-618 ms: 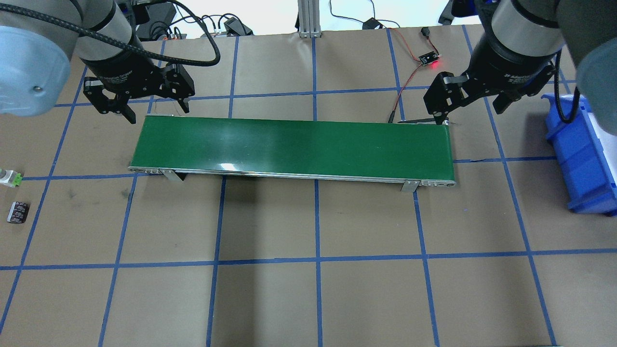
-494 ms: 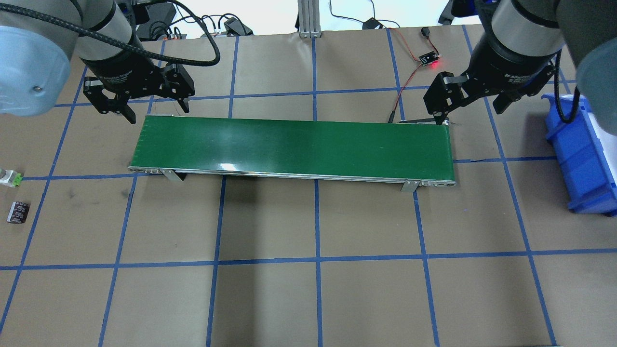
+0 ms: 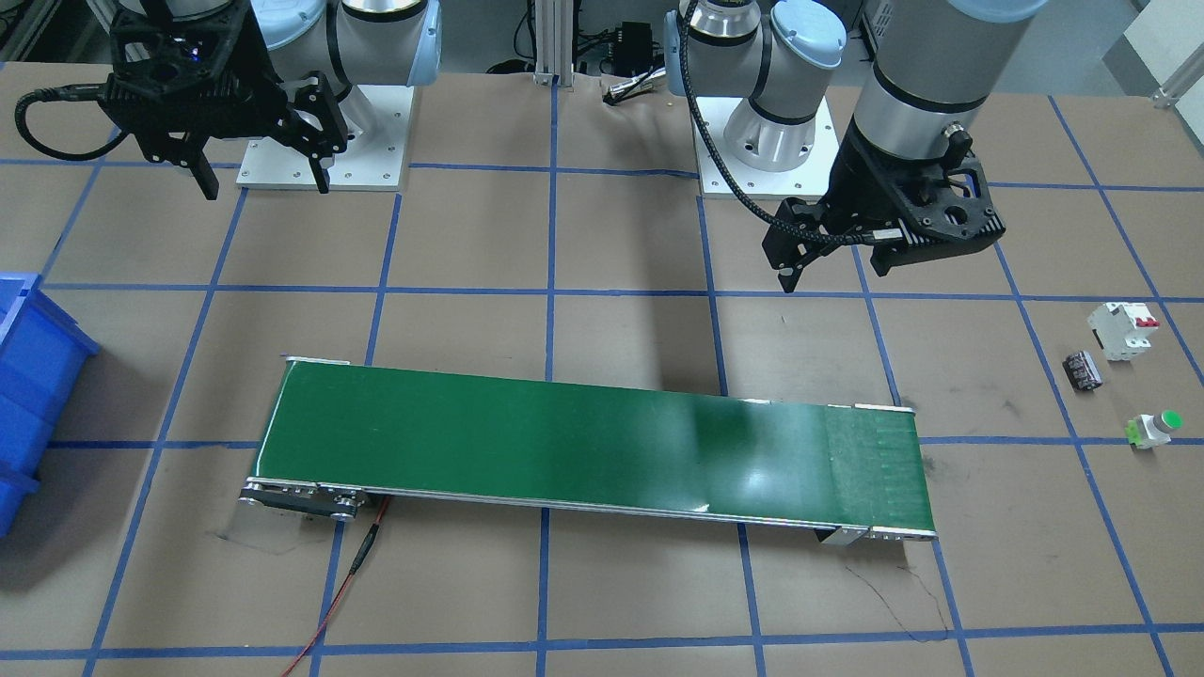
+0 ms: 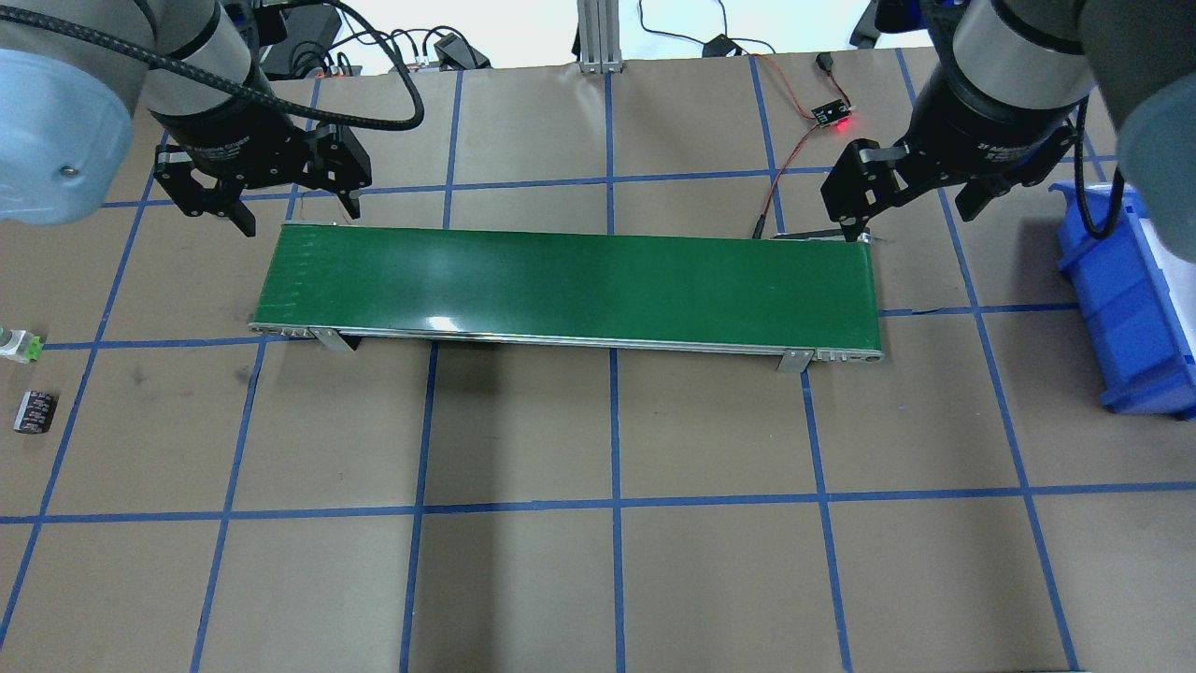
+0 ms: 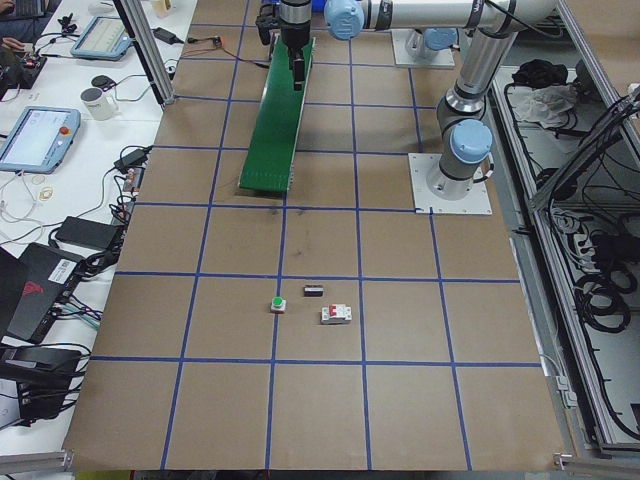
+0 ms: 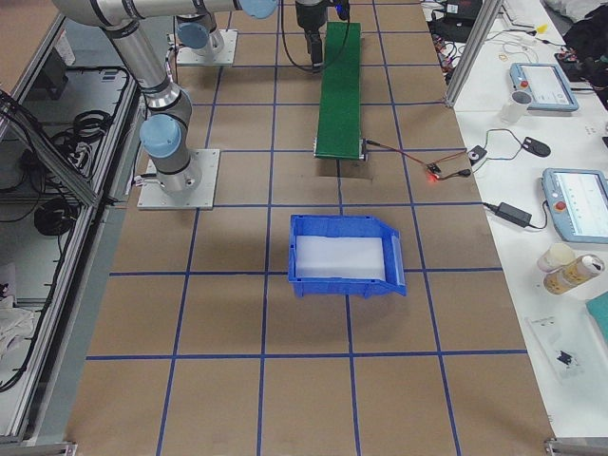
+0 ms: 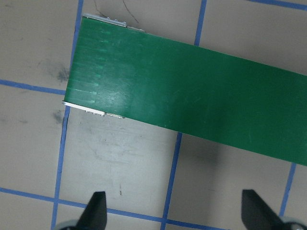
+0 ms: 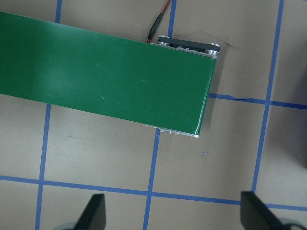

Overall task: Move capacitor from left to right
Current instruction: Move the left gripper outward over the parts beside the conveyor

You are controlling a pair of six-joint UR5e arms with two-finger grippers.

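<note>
The capacitor [image 3: 1084, 369] is a small dark cylinder with pale markings. It lies on its side on the brown paper at the table's left end, also seen in the overhead view [image 4: 35, 411] and the left side view [image 5: 312, 291]. My left gripper [image 4: 299, 217] is open and empty, hovering by the back left corner of the green conveyor belt [image 4: 570, 285], far from the capacitor. Its fingertips [image 7: 96, 211] show over bare paper. My right gripper [image 4: 908, 217] is open and empty above the belt's back right corner.
A white breaker with a red switch [image 3: 1122, 329] and a green-capped push button [image 3: 1155, 429] lie close to the capacitor. A blue bin [image 4: 1135, 299] stands at the right end. A sensor board with a red light [image 4: 832, 115] and its wires sit behind the belt's right end.
My left gripper has shifted slightly to the left and back. Faint seam marks now show on the belt's left end. The right arm has not moved.
</note>
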